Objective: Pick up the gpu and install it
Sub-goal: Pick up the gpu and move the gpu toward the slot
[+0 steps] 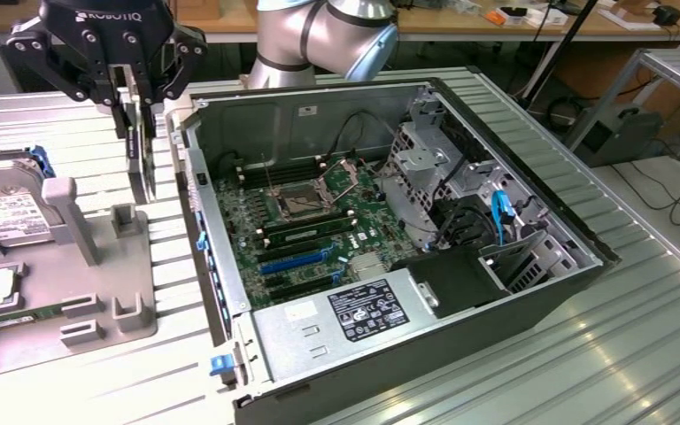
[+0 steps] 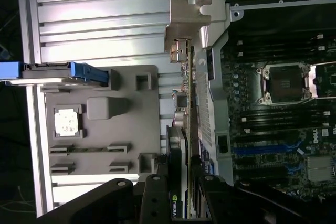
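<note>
Biggest first: your slatted metal desk (image 1: 623, 354) carries the open PC case (image 1: 482, 341), which lies on its side with the motherboard (image 1: 305, 221) facing up. To the exterior view's left of it sits the grey parts tray (image 1: 104, 283), with the hard drive (image 1: 3, 217) resting at its far-left end.

The gpu (image 1: 148, 150) hangs upright and edge-on over the strip between tray and case. It's just outside the case's left wall, and your end effector (image 1: 137, 99) is clamped on its top end. The exterior view gives you the overall placement: the card is beside the case, not in a slot.

The wrist view adds what that one can't. You get black fingers (image 2: 156, 192) pressed on both faces of the card and the silver bracket (image 2: 185, 17) at the end away from the grip. There's also a small processor chip (image 2: 67, 121) seated in the tray.
</note>
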Tool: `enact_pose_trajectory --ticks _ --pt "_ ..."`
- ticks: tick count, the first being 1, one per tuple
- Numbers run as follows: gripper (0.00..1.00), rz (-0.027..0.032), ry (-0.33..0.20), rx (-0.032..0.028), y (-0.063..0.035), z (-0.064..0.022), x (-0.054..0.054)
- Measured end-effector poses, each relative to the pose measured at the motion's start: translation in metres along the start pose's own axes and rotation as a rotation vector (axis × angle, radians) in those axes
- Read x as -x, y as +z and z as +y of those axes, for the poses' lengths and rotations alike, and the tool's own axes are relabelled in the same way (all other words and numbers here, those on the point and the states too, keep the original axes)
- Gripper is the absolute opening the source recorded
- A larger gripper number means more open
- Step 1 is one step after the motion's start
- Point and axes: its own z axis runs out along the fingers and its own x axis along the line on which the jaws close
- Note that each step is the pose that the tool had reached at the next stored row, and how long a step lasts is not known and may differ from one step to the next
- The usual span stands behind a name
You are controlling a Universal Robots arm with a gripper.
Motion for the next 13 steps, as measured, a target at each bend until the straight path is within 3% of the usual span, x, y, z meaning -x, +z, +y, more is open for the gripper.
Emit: enact_pose_trajectory --ticks 13 --pt "0.27 0.0 0.0 0.0 -0.0002 0.0011 0.014"
